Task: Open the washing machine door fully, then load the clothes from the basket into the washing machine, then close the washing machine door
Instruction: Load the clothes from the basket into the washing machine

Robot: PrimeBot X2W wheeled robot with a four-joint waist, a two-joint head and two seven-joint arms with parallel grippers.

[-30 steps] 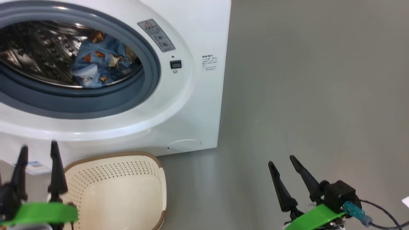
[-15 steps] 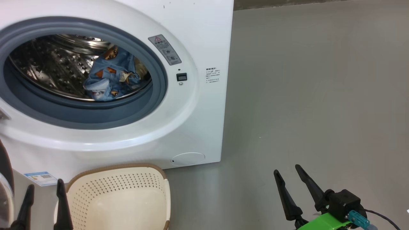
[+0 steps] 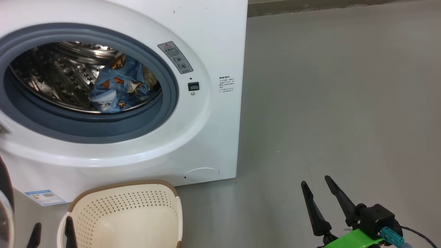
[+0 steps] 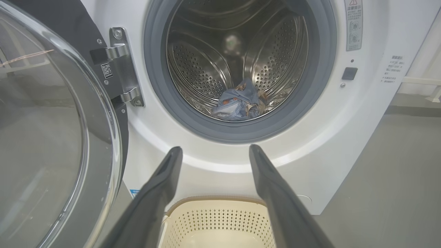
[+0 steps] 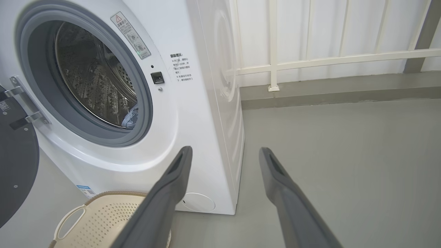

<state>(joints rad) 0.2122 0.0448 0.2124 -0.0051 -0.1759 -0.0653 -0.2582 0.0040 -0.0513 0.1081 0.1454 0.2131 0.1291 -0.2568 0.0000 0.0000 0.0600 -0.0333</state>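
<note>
Comparing against half a second before, I saw that the head camera had shifted a little. The big white front-loading washing machine (image 3: 213, 41) sat slightly differently in frame. The left pincer (image 3: 52, 227) had sunk lower, with just its dark fingertips poking up at the bottom edge by the cream-white perforated plastic basket (image 3: 131, 203). The right pincer (image 3: 315, 181) hung over the grey floor (image 3: 344, 103), well apart from the machine, much as before. Both pincers stood spread wide with nothing between their fingers.

The light-blue bear-printed clothes (image 3: 117, 86) lay bunched low in the steel perforated drum (image 3: 51, 75). The basket stood on the floor just in front of the machine.

The left wrist view gave me what the head view cropped. The large round door with its bulging clear glass window (image 4: 51, 137) was swung open on the left on its metal hinge (image 4: 124, 65). The right wrist view added the machine's side panel, the round filter cap (image 5: 194, 202) and a white railing (image 5: 310, 58) beyond.
</note>
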